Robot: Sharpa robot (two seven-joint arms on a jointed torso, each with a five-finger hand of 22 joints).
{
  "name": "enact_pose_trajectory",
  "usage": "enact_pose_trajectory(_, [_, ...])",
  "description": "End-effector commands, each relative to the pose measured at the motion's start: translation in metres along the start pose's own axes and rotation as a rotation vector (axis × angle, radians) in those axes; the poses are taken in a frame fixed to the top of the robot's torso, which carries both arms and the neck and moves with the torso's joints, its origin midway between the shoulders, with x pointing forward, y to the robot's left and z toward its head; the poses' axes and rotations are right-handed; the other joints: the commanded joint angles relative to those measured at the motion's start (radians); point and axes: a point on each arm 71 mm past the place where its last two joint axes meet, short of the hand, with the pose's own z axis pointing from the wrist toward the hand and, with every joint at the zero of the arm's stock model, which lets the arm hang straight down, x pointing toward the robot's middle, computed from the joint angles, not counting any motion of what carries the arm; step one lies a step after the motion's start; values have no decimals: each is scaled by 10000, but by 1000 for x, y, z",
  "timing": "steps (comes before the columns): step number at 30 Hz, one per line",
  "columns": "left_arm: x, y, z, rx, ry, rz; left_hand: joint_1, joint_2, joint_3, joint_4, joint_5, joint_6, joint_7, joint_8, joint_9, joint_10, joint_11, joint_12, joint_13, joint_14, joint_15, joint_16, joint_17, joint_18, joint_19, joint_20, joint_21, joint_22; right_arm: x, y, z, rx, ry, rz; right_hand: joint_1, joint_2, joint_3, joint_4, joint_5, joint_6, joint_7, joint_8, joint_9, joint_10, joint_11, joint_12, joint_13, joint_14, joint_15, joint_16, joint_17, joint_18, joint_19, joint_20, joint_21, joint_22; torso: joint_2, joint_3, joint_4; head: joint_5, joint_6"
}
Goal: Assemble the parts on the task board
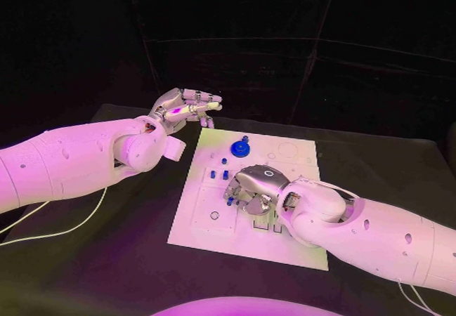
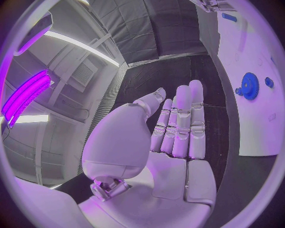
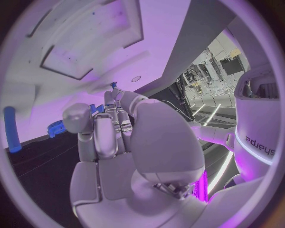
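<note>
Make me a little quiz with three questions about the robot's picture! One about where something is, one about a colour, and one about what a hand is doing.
1. Where is the right hand?
A. Over the task board
B. Off the table
C. Beside the left hand

2. What colour is the gear on the board?
A. Red
B. Blue
C. Yellow

3. What is the left hand doing?
A. Holding the gear
B. Pressing on the board
C. Raised off the board's far left corner, holding nothing

Answers:
1. A: the head view shows the right hand down over the middle of the white board.
2. B: the round toothed piece near the board's far edge is blue, also seen in the left wrist view.
3. C: its fingers are straight with nothing in them, and it hangs beyond the board's corner.
</note>
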Motion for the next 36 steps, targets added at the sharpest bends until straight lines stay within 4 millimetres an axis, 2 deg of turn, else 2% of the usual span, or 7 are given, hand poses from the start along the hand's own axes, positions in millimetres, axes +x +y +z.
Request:
enact_pose_trajectory(1, [0,-1,1,64,28,-57,24,-14,-10,-25,57,-75,-2,38,0,-77,5,50,-12,-53,9,-46,-9,131,-16,36,-48,-15,0,2,1,-145,68,-134,-96,26,-24,-14,-52,-2,31,-25,17,25,54,-65,-9,376,54,52,-5,-177,82,8,29,-4,-4,0,3,10,-6])
enact_pose_trajectory(29, [0,-1,0,28,49,-68,18,-31,-21,-34,56,-98,5,49,-1,-100,11,66,-13,-56,14,-42,-20,130,-14,39,-52,-20,5,4,5,-48,475,-890,-316,-49,-196,-31,-60,-51,32,-51,11,-5,62,-129,-20,366,64,70,-29,-175,58,17,38,-4,2,-5,5,0,-66])
enact_pose_trajectory(31, [0,-1,0,25,51,-69,18,-31,-21,-34,56,-98,5,49,-1,-100,11,66,-13,-56,14,-42,-20,130,-14,39,-52,-20,5,4,5,-51,465,-900,-439,-109,-276,-7,-9,-176,68,-99,-14,-129,97,-215,-48,356,93,62,-59,-172,35,31,20,-39,3,-6,1,0,-71])
enact_pose_trajectory(34, [0,-1,0,22,48,-67,18,-31,-21,-34,56,-98,5,49,-1,-100,11,66,-13,-56,14,-42,-20,130,-14,39,-52,-20,5,4,6,-27,414,-908,-723,-278,-446,76,88,-622,198,-143,-70,-626,251,-493,-103,326,220,28,-144,-162,-38,114,-52,-166,0,-10,-1,-1,-70])
enact_pose_trajectory(36, [0,-1,0,20,46,-66,18,-31,-21,-34,56,-98,5,49,-1,-100,11,66,-13,-56,14,-42,-20,130,-14,39,-52,-20,5,3,6,-3,339,-907,-840,-366,-552,100,98,-1007,195,-146,-85,-883,301,-604,-101,311,268,25,-168,-139,-93,163,-111,-267,-4,-9,-1,-2,-73])
